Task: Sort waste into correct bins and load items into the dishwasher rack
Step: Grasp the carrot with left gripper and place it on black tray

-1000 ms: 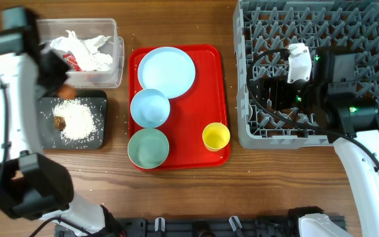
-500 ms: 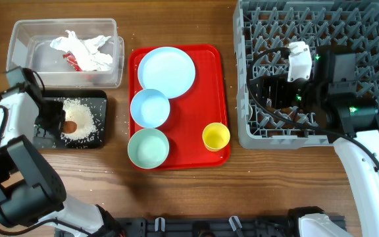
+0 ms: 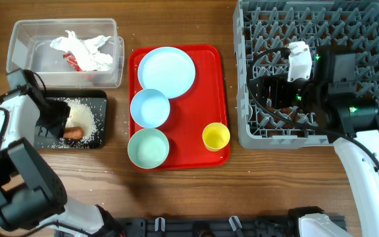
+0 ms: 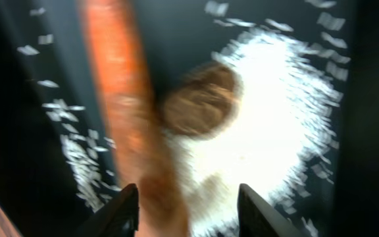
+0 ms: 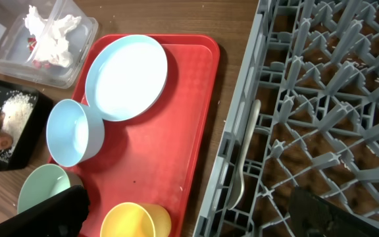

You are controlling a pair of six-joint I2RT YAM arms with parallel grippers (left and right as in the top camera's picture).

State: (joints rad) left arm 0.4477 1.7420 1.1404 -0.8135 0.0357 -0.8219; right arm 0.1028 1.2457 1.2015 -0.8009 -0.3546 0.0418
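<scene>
Black tray (image 3: 101, 99) at 9 o'clock on the wooden counter (image 3: 183, 197) holds a spread of white rice (image 3: 86, 117), an orange carrot (image 3: 73, 132) lying toward its 6 o'clock edge, and a brown lump (image 4: 199, 108) touching the rice pile. Left claw (image 3: 51, 118) hangs low over this tray, just beside the carrot at its 10 o'clock. In the left wrist view the fingers are spread, and the blurred carrot runs down between them without either pad clearly touching it, so nothing is gripped. Clear tub (image 3: 64, 24) at 10 o'clock holds the crumpled napkin (image 3: 81, 47) with the red wrapper (image 3: 72, 61) partly under it. Red tray (image 3: 206, 99) at centre carries the dishes. The blue plate (image 3: 166, 71) is at 12 o'clock, the blue bowl (image 3: 150, 107) just below it, the green bowl (image 3: 148, 147) at 7 o'clock and the yellow cup (image 3: 216, 136) at 5 o'clock. Grey rack (image 3: 374, 26) sits at 2 o'clock. Right claw (image 3: 270, 92) is poised above the rack's 9 o'clock side. Its fingers are wide apart in the right wrist view and hold nothing.
</scene>
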